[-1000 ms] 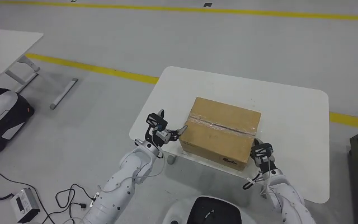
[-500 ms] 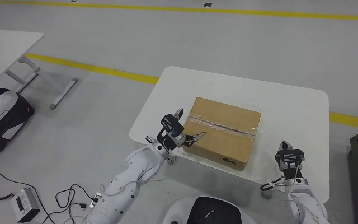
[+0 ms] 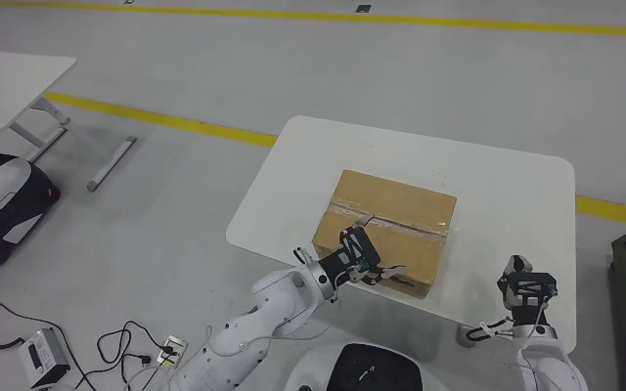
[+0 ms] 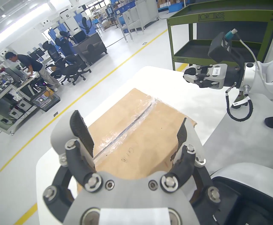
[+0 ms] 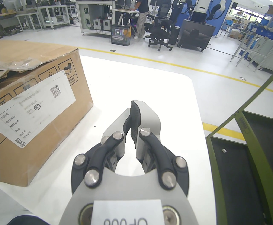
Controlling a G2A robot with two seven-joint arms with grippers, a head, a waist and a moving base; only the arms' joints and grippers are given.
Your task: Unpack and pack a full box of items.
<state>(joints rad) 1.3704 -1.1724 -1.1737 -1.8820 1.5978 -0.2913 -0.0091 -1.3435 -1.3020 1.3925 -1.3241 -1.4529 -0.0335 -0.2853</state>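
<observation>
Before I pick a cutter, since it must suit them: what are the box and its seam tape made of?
Box: brown cardboard, matte, likely corrugated; its top edge looks crumpled. Tape: clear plastic film, glossy; it wrinkles and glints along the seam.

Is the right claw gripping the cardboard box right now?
No: the right claw is closed with nothing between its fingers, clear of the box and over the white table.

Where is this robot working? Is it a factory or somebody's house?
Probably a factory floor or robot workshop, not a house. Yellow lines are painted on the grey floor, a green metal cart stands by the white table, and workbenches with equipment and office chairs fill the background.
</observation>
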